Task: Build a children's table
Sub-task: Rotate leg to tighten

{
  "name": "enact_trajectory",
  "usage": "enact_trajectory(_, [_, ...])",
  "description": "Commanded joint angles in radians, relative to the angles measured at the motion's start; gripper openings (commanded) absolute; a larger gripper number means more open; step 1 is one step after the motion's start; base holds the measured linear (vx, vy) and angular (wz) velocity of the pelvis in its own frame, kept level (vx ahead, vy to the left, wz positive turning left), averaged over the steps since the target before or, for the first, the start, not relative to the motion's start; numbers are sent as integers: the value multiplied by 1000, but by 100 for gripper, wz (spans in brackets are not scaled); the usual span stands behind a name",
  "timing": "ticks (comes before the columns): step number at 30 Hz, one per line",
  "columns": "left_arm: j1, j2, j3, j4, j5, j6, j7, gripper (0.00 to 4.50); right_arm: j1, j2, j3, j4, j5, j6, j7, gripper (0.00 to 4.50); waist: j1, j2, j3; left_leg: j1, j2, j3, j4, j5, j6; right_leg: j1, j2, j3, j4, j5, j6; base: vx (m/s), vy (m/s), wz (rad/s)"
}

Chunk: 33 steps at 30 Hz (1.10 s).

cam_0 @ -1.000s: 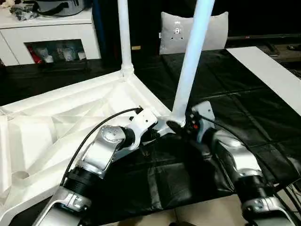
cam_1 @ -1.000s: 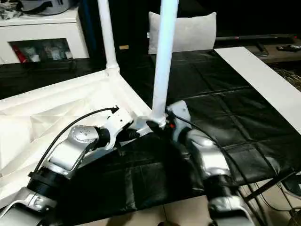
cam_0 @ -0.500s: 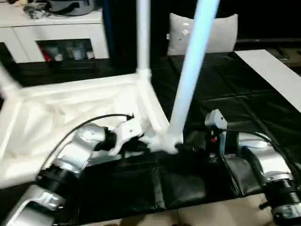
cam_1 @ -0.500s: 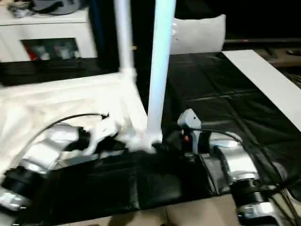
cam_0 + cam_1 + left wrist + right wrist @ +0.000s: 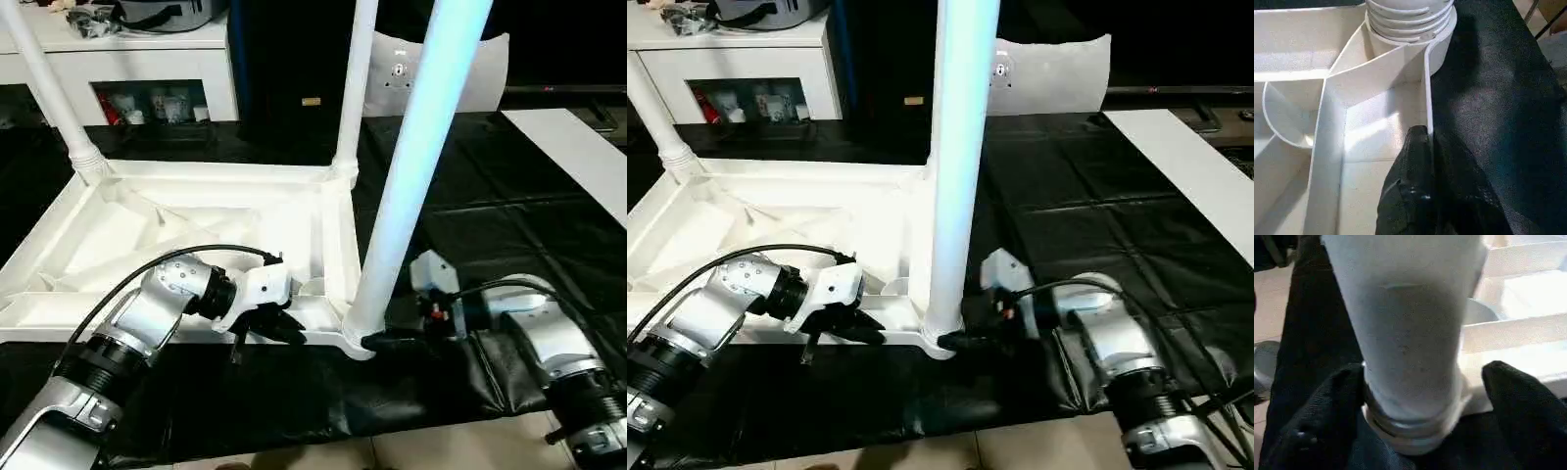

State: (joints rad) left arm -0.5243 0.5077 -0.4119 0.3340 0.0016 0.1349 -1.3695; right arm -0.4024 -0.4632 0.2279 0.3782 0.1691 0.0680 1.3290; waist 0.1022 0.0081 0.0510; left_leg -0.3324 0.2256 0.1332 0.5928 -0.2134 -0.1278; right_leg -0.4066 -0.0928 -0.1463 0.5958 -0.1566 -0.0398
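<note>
The white tabletop lies upside down on the black cloth, ribs facing up. Three white tube legs stand in its corner sockets: one at the far left, one at the far right, and a thick near one at the front right corner. My left gripper is shut on the tabletop's thin front rim, just left of that corner. My right gripper grips the near leg's flared base, with a black finger on either side of the tube.
A white cabinet with a bag on top stands at the back left. A grey cushion leans at the back. A long white board lies on the black cloth at the right. Bare floor shows at the front edge.
The tabletop has swung round so its front rim now runs across the picture, and the far left leg has come into view. Both grippers have kept their holds while the head view shifted.
</note>
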Motion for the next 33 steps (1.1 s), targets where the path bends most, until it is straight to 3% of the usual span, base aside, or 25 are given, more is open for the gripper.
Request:
enact_trajectory(1, [-15,-6,-41,-10,-6,-21,-53,0,-21,-2,6,6,15,8,9,369,-4,-3,-71,-16,3,25,-65,-108,84,71,-48,61,-66,-266,-162,0,0,0])
enact_trajectory(3, [-15,-6,-41,-10,-7,-22,-55,0,-23,0,5,7,15,14,16,366,-2,-3,-72,-16,3,26,-64,-107,85,71,-48,61,-65,-263,-163,0,0,0])
enact_trajectory(5, [-14,-5,-41,-10,-6,-23,-56,0,-23,2,3,7,17,19,22,326,-2,-3,-72,-16,4,26,-65,-105,86,71,-48,62,-64,-256,-165,0,0,0])
enact_trajectory(16, [-3,-8,-30,-21,-13,5,-40,0,-16,12,8,-1,33,49,25,273,-2,-6,-71,-17,2,27,-64,-102,83,72,-48,61,-65,-276,-155,0,0,0])
enact_trajectory(19, [5,-51,15,-38,-18,106,77,0,4,59,-9,-33,48,122,-61,268,-3,-3,-70,-16,3,26,-65,-106,73,72,-48,60,-67,-283,-153,0,0,0])
enact_trajectory(22, [8,-129,77,-59,-14,220,254,0,-8,146,-23,-8,1,169,-251,267,-12,-3,-66,-17,-3,28,-66,-134,51,71,-46,56,-77,-353,-126,0,0,0])
enact_trajectory(23, [8,-157,98,-64,-13,254,308,0,-18,179,-33,11,-11,176,-317,266,-19,-5,-64,-15,-8,27,-66,-158,40,70,-48,49,-89,-424,-96,0,0,0])
enact_trajectory(25, [4,-216,135,-76,-4,322,421,0,-50,252,-68,57,-14,188,-448,266,-27,-4,-64,-19,-7,25,-67,-161,31,72,-49,48,-88,-440,-84,0,0,0])
enact_trajectory(26, [1,-240,148,-79,1,338,466,0,-67,282,-85,78,-14,195,-507,266,-39,-2,-63,-16,-8,24,-65,-175,24,66,-48,43,-95,-461,-80,0,0,0])
enact_trajectory(27, [-2,-267,161,-83,7,357,510,0,-86,311,-100,102,-14,202,-566,266,-50,-3,-64,-19,-12,23,-62,-182,25,69,-48,40,-98,-475,-71,0,0,0])
enact_trajectory(30, [-7,-337,183,-95,38,378,638,0,-128,371,-127,149,-32,226,-710,265,-65,-5,-68,-23,-15,24,-59,-164,46,67,-45,43,-97,-440,-76,0,0,0])
enact_trajectory(33, [-1,-374,179,-122,52,398,695,0,-134,392,-138,151,-35,229,-728,265,-60,-7,-73,-24,-10,26,-58,-108,69,67,-44,49,-84,-347,-106,0,0,0])
